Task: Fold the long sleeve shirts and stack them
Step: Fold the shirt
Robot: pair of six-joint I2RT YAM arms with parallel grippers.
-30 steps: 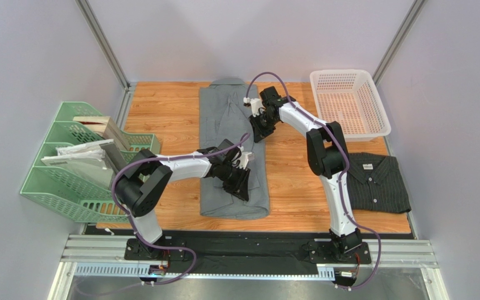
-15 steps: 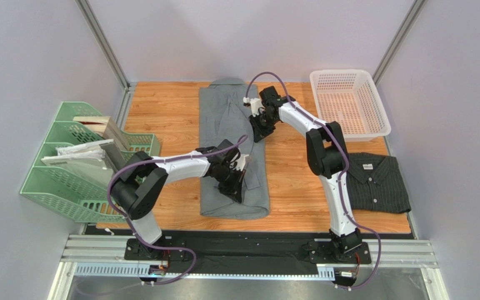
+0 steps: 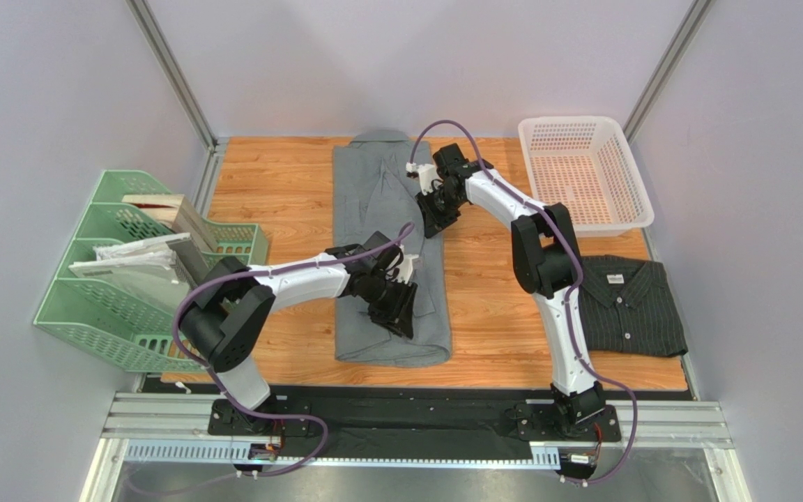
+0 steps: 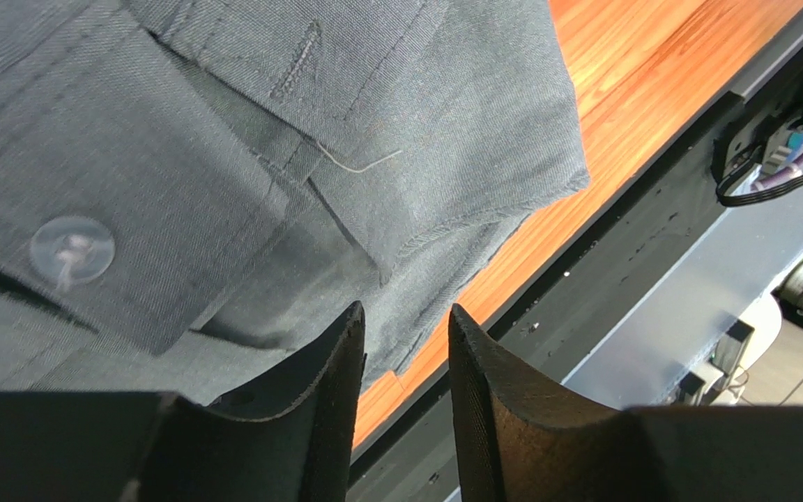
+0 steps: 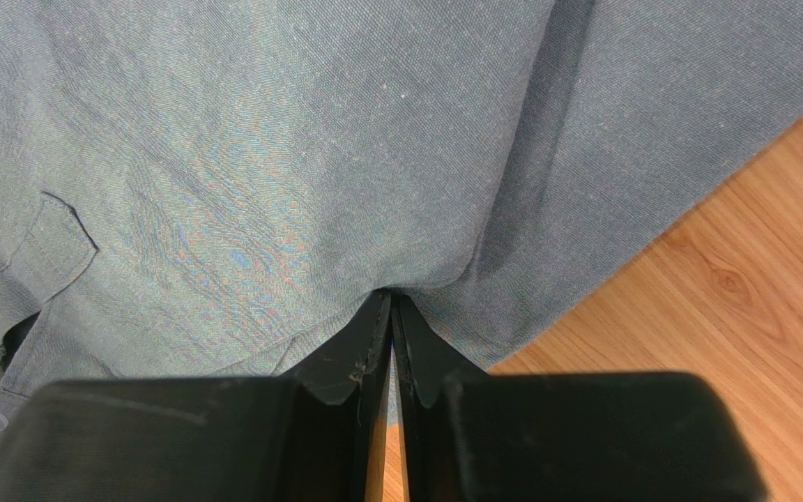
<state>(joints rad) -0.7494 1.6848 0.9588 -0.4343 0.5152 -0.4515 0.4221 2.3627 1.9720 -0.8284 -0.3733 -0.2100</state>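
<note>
A mid-grey long sleeve shirt [image 3: 374, 199] lies lengthwise down the middle of the wooden table [image 3: 270, 178], collar at the far end. My left gripper [image 3: 404, 309] hovers over its near right part, open; in the left wrist view the left gripper [image 4: 406, 309] has nothing between its fingers, above a buttoned cuff of the grey shirt [image 4: 217, 126]. My right gripper [image 3: 432, 223] is at the shirt's right edge, further back. In the right wrist view the right gripper [image 5: 390, 296] is shut on a pinch of the grey shirt [image 5: 270, 157]. A dark pinstriped shirt [image 3: 626, 303] lies folded at the right.
A white mesh basket [image 3: 584, 173] stands at the back right corner. A green file rack [image 3: 112, 303] with papers sits off the table's left side. The black front rail [image 3: 416, 418] carries both arm bases. Walls close in on all three sides.
My left gripper closed on the cloth just under a second ago and now stands open again, with only a slight shift of the arm. The right arm and the shirts have not moved.
</note>
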